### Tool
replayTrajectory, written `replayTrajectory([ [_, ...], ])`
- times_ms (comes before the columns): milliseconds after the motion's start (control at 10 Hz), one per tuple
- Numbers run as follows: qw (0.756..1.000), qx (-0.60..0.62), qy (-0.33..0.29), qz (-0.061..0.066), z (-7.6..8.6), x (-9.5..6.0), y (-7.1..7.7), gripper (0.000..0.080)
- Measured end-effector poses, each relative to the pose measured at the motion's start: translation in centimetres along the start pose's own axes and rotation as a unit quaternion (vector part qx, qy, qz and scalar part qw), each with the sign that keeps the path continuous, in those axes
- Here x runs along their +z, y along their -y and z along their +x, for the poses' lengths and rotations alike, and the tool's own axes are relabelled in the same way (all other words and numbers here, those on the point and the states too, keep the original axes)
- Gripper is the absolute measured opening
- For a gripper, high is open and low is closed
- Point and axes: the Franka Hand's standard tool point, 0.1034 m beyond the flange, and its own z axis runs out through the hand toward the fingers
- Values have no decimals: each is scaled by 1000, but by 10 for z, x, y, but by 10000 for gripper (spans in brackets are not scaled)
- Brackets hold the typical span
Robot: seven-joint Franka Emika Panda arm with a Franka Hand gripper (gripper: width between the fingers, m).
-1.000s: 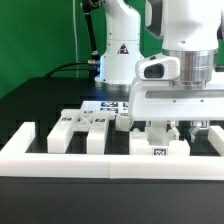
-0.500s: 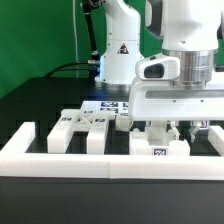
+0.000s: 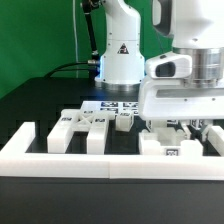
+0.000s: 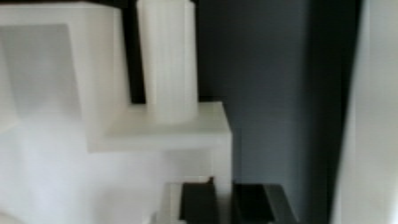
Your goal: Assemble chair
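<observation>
The chair parts [image 3: 82, 128] are showing plain white, and small black-and-white square tags are sitting on them. The table [image 3: 40, 100] is looking black. The wall [image 3: 60, 160] along the table's near edge is also showing plain white. The arm [image 3: 190, 20] is showing white with a grey band, and its base is carrying a black triangle mark. The backdrop [image 3: 40, 35] is showing green.

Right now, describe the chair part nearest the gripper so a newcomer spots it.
Find the long white wall across the front. Behind it, on the exterior view's right, a low white chair part lies beneath the gripper. The other parts lie toward that view's left, clear of the gripper.
</observation>
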Motion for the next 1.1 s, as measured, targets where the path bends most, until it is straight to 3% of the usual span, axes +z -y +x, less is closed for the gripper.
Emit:
replayTrajectory([
  [400, 1000, -18, -10, 4, 20, -1, 28, 32],
  [900, 1000, -5, -8, 1, 21, -2, 23, 39],
  [1100, 1000, -5, -8, 0, 20, -2, 23, 400],
])
